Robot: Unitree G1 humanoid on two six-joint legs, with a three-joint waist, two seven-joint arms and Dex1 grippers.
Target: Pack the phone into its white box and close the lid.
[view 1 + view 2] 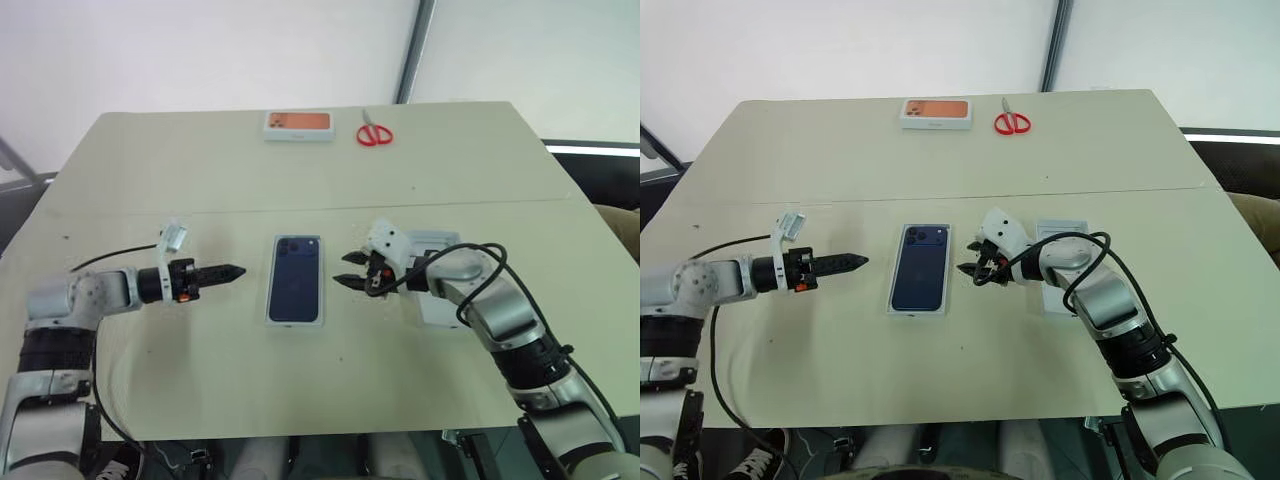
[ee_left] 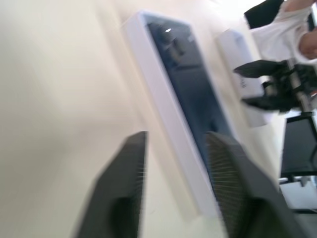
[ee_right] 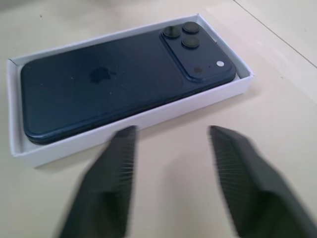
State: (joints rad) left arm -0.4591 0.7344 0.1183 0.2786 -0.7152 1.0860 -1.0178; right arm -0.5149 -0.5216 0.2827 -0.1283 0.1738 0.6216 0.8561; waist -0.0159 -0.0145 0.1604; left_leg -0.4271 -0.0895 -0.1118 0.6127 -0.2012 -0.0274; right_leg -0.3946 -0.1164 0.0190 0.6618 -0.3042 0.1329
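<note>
A beige table [image 1: 200, 180] carries everything. At its middle lies the white box [image 1: 296, 318]; just right of it lies the lid [image 1: 440, 305]. At the far edge lie a box with orange picture [image 1: 298, 125] and red scissors [image 1: 374, 132].

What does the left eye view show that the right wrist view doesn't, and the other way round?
The left eye view adds the red-handled scissors and the white box with an orange picture near the table's far edge, plus the left gripper. The right wrist view adds a close look at the three camera lenses and the logo. Both share the slim dark navy-blue smartphone lying back-up in the shallow white cardboard tray, the beige table, and the open right gripper.
</note>
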